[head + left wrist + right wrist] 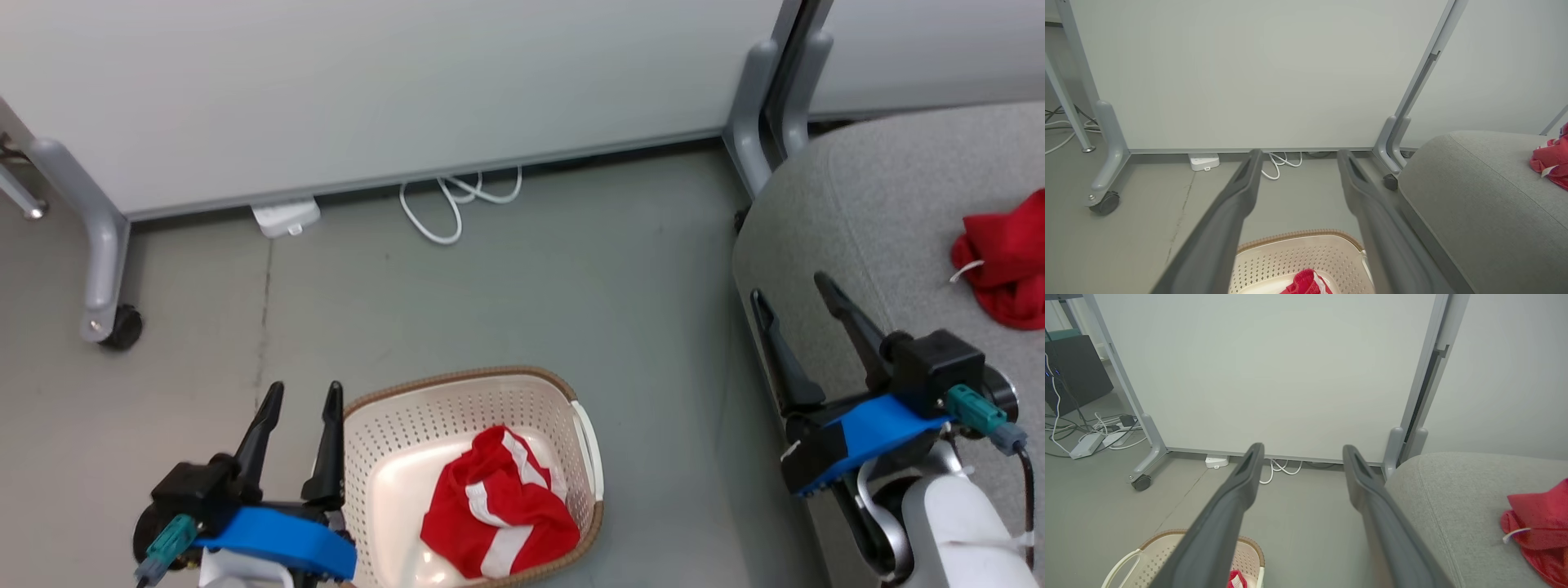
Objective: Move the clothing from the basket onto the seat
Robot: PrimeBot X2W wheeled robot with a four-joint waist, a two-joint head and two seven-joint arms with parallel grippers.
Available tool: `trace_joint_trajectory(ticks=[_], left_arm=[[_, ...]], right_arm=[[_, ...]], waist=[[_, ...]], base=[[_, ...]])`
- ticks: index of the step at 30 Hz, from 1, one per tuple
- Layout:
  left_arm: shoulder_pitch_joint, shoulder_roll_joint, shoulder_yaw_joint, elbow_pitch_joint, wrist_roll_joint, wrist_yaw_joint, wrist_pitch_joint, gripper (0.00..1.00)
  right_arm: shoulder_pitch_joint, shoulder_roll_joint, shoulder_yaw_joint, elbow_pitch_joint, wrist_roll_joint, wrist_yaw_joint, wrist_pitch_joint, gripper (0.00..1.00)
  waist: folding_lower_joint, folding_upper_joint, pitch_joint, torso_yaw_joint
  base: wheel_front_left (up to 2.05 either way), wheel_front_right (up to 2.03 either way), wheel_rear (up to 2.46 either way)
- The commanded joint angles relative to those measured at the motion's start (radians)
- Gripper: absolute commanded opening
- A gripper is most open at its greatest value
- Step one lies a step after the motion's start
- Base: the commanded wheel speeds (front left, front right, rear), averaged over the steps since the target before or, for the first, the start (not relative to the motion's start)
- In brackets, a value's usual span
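While the basket [457, 408] holds one garment [490, 510], the seat [882, 188] bears another garment [1008, 261].

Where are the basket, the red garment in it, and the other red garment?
basket [457, 408], head view, perforated far wall.
red garment in the basket [490, 500], head view, middle of the cloth.
other red garment [1008, 255], head view, middle of the heap.

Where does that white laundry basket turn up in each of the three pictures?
Head view: the basket sits at bottom centre.
Left wrist view: the basket is at the bottom edge, in the centre.
Right wrist view: the basket is in the bottom left corner.
Shared landmark: the looped white cable under the panel.
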Motion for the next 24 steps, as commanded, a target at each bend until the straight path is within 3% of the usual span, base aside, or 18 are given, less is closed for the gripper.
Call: trace_joint_trajectory(ticks=[1,9,19,24], left_arm=[[-0.038,0.009,-0.022,0.012,-0.008,-0.003,-0.002,1.00],[-0.208,0.050,-0.172,0.131,-0.069,-0.003,-0.003,1.00],[-0.486,0.118,-0.487,0.380,-0.135,-0.003,0.004,1.00],[-0.583,0.138,-0.556,0.469,-0.178,-0.003,0.015,1.00]], right_arm=[[-0.033,-0.006,0.005,-0.013,-0.003,0.000,-0.001,1.00],[-0.149,-0.006,0.042,-0.055,-0.004,0.000,-0.010,1.00],[-0.303,0.017,0.132,-0.079,-0.004,0.000,-0.038,1.00],[-0.351,0.034,0.160,-0.093,-0.001,0.000,-0.056,1.00]], waist=[[0.0000,0.0000,0.073,-0.021],[0.0000,0.0000,0.282,-0.070],[0.0000,0.0000,0.534,-0.148],[0.0000,0.0000,0.631,-0.186]], base=[[0.00,0.00,0.00],[0.00,0.00,0.00],[0.00,0.00,0.00],[0.00,0.00,0.00]])
